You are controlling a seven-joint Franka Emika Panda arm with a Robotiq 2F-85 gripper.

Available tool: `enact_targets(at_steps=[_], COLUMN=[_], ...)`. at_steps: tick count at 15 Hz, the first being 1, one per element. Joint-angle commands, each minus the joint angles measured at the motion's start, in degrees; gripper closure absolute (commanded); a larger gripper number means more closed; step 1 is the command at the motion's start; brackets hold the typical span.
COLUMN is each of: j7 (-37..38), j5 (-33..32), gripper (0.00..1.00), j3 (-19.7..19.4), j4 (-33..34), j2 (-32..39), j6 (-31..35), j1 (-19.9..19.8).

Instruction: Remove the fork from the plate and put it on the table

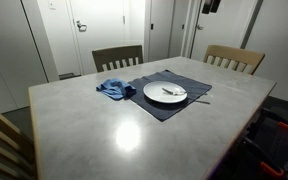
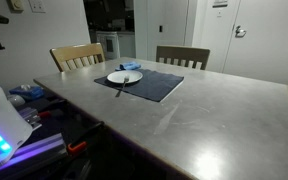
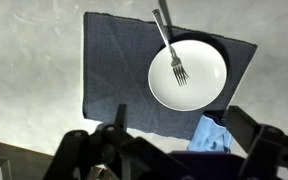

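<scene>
1. The fork lies across the white plate. Its tines rest near the plate's middle and its handle runs out over the rim, above the dark navy placemat that the plate stands on.
2. In the wrist view the gripper hangs well above the plate. Its jaws are spread wide, with nothing between them, and it touches nothing.
3. A crumpled blue cloth sits at the placemat's edge, just beside the plate. The pale grey worktop shows bare around the placemat.
4. As I judge it, the step in hand is the approach. The fork is not yet grasped, so none of the task is done.
5. The next move calls for coming down over the handle with the wrist turned so the jaws close across its thin width. The best spot is probably where the handle overhangs the rim, as there may be room beneath it.
6. The fork is thin, smooth metal and may slip, and pressing on the handle could lever the tines up or nudge the plate.
7. Once lifted, the fork should go to bare worktop beyond the placemat, away from the cloth.
</scene>
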Motion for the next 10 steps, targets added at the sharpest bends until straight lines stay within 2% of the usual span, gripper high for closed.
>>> enact_targets(at_steps=[1, 10], j7=[-4.74, -14.97], j5=[0.38, 5.56], gripper=[0.00, 0.00], j3=[-1.46, -1.34], j4=[4.08, 7.55], j2=[7.30, 18.24], j6=[1.19, 4.95], j1=[0.49, 1.75])
